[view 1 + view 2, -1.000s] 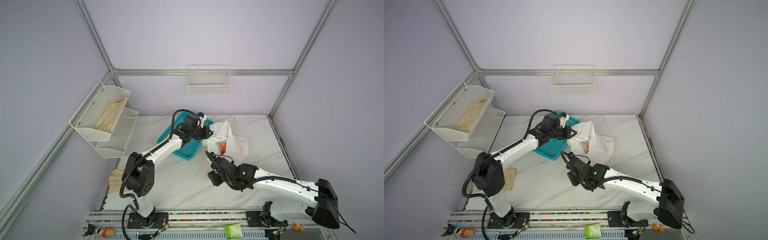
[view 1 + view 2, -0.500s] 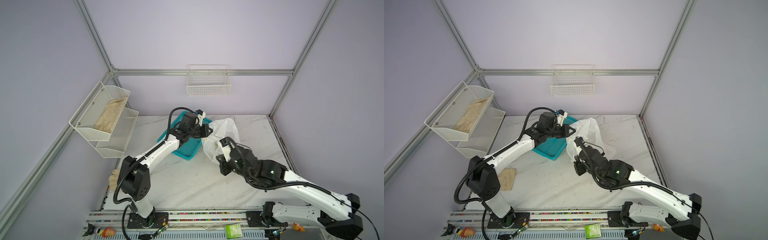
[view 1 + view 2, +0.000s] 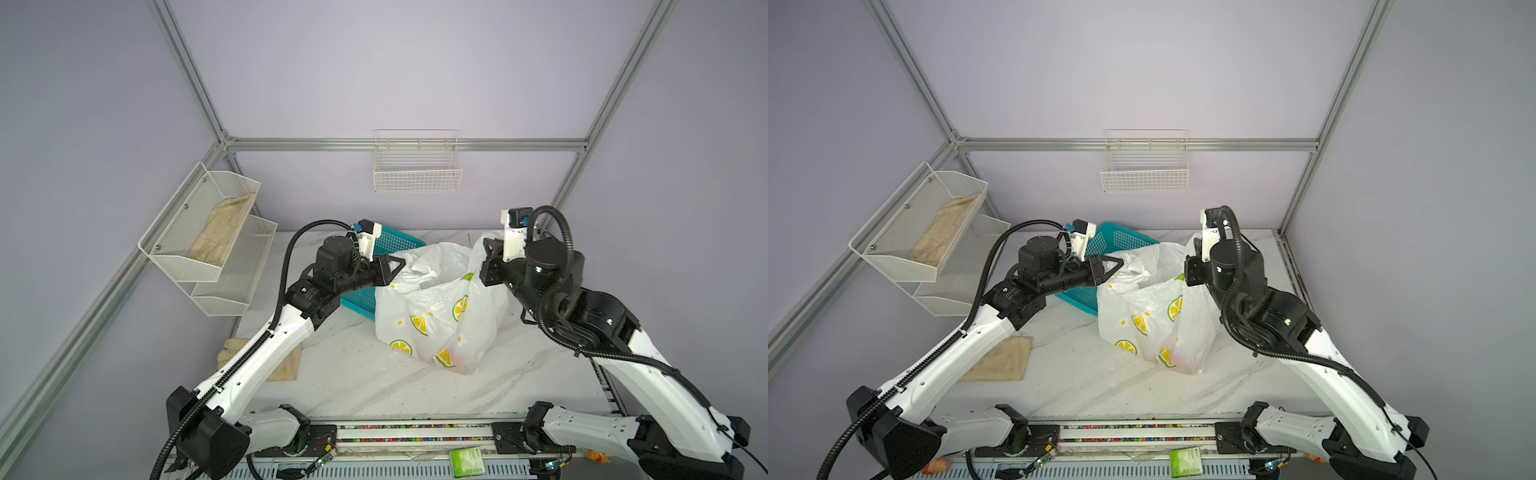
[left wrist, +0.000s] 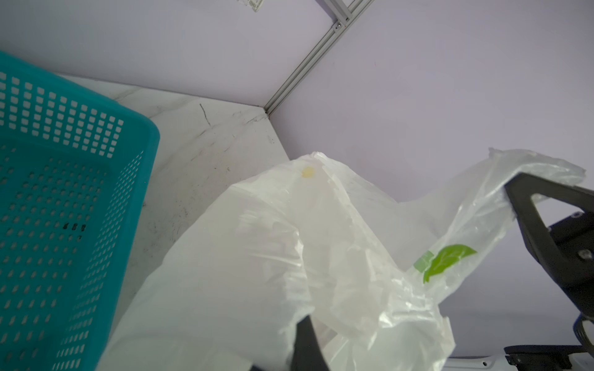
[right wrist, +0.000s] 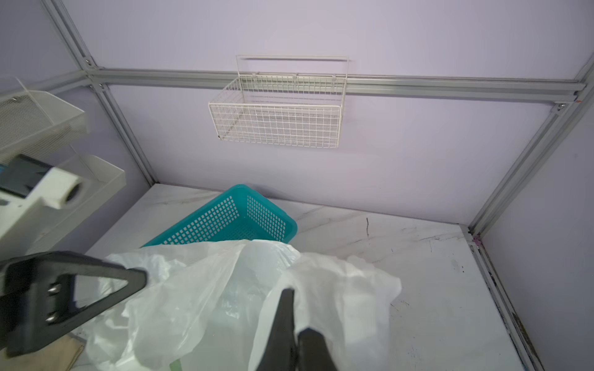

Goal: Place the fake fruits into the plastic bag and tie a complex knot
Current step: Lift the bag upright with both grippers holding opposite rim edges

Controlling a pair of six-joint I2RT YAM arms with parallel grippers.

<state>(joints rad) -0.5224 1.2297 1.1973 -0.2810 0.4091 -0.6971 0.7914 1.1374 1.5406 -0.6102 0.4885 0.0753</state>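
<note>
Pinching the rim of the one plastic bag (image 3: 436,316) from opposite sides, the left gripper (image 3: 395,266) and right gripper (image 3: 485,254) both have their jaws pressed together on film in both top views. The lemon-printed bag hangs open between the two grippers and sags onto the counter (image 3: 353,382). The fake fruits cannot be counted; only a pink blush (image 3: 461,362) shows through the bag's lowest fold. One teal basket (image 3: 388,243) sits behind the bag, touching it. One beige glove (image 3: 286,368) lies on the counter and another (image 3: 220,232) in the mesh shelf (image 3: 195,266).

From the left wrist, the left gripper is buried in bag film, with one dark finger (image 4: 305,340) visible.

From the right wrist, the right gripper is closed on a fold, and one wire basket (image 5: 276,112) hangs on the wall.
</note>
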